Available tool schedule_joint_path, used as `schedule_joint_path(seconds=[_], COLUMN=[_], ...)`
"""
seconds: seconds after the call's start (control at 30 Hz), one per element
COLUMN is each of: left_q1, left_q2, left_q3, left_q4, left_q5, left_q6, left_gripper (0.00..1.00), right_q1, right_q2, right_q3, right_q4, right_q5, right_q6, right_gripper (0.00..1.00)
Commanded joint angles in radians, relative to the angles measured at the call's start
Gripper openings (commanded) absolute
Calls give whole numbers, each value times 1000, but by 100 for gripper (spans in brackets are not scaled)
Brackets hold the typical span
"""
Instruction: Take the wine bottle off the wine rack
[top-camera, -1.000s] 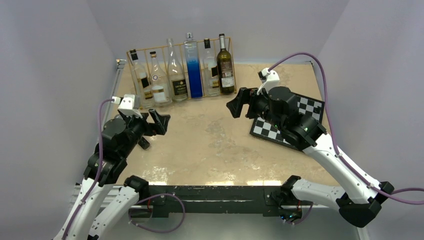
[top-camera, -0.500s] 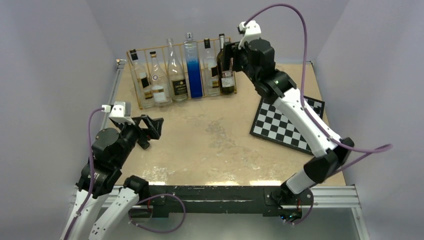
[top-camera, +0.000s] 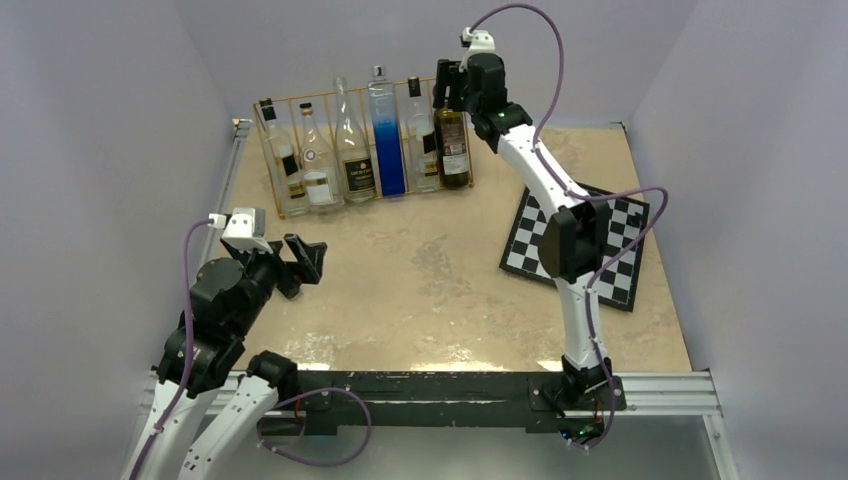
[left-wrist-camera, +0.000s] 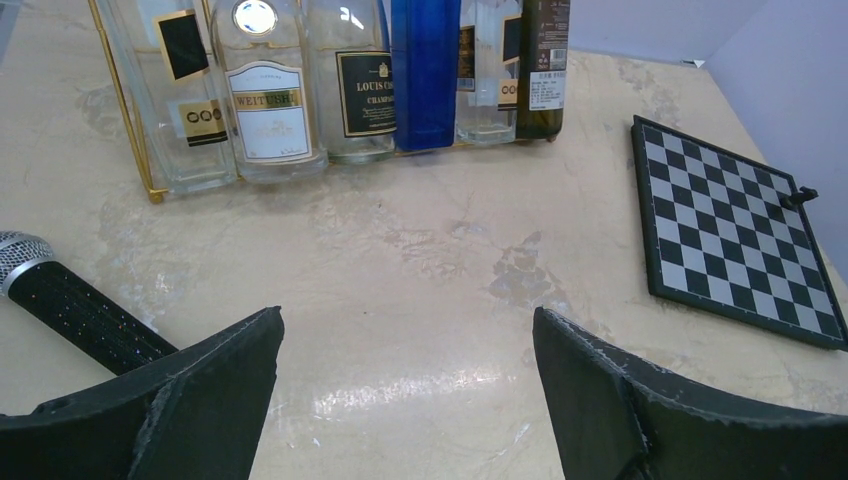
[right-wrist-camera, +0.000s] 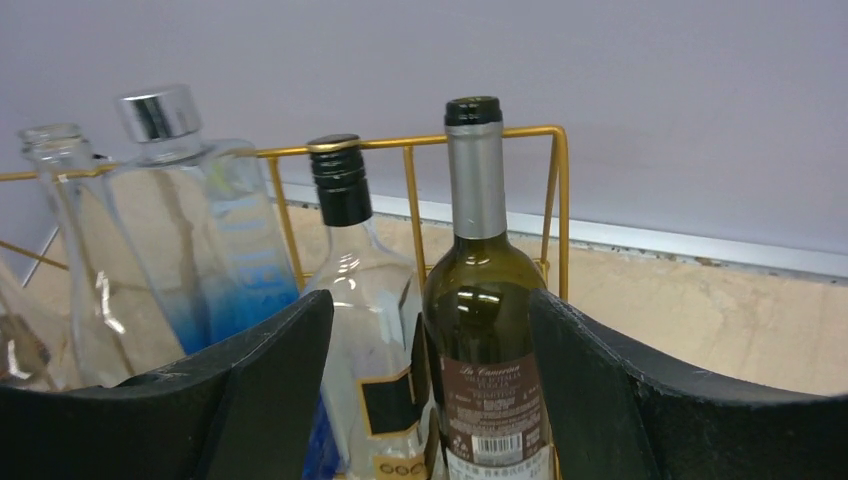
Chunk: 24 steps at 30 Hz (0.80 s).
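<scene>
Right pincer (right-wrist-camera: 430, 300) now at the bottle

My left pincer (left-wrist-camera: 405, 325) waits wide apart (idle) over the surface (left-wrist-camera: 420, 230). The right has swung out and is narrowing around the wine bottle (right-wrist-camera: 485, 340), unclamped, in the end slot of the wine rack (right-wrist-camera: 556, 200).

Table (top-camera: 420, 270): wine rack (right-wrist-camera: 561, 200), chessboard (left-wrist-camera: 735, 235), microphone (left-wrist-camera: 80, 315)

L arm (top-camera: 215, 310) folded low near its base, elbow bent, wrist tipped fwd and slightly down. L gripper (top-camera: 300, 268) has jaws spread wide. R arm (top-camera: 560, 230) stretched almost full length, fwd & up from its base, upper link leaning left. R gripper (top-camera: 448, 85) held high, pointing roughly level, jaws apart w/ a clear gap.
</scene>
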Motion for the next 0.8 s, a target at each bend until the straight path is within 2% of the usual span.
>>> schedule_joint_path(seconds=[0.0,0.2,0.77], left_q1=[-4,-4,-4], left_q2=[-3,10,38], left_q3=[-3,-3,-7], left_q4=[17,20,20], left_q5=[-11,-6,-21], left_q6=[4,7,12], left_gripper=[98,98,98], right_q1=[-29,-54,-58], right_q2=[65,175,337], right_q3=[110,152,239], right_q4=[97,170,284], right_q5=[-70,-108,-11], right_q6=[91,194,274], right_gripper=[75,74,69])
